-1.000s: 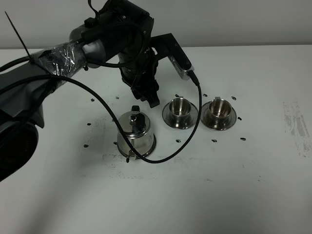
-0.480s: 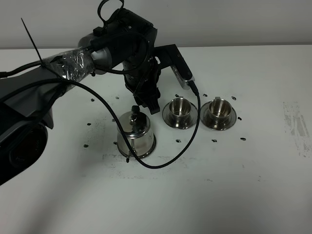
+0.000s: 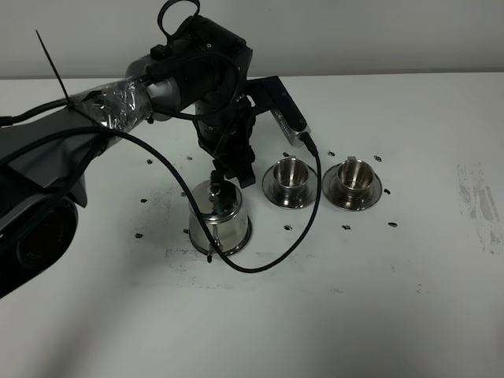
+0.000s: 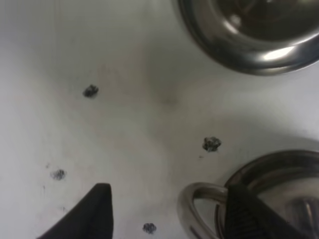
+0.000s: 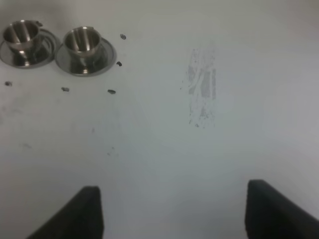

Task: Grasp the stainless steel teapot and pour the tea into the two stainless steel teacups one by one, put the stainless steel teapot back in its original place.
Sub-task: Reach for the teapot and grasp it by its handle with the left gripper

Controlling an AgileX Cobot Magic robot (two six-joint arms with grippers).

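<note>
The stainless steel teapot (image 3: 221,219) stands on the bench (image 3: 378,299) left of centre in the high view. To its upper right are the near teacup (image 3: 290,179) and the far teacup (image 3: 352,180), each on a saucer. The left tool (image 3: 230,174) hangs just above the pot with its jaws apart, straddling the loop handle (image 4: 193,209). The right tool (image 5: 182,214) is spread apart over bare bench.
</note>
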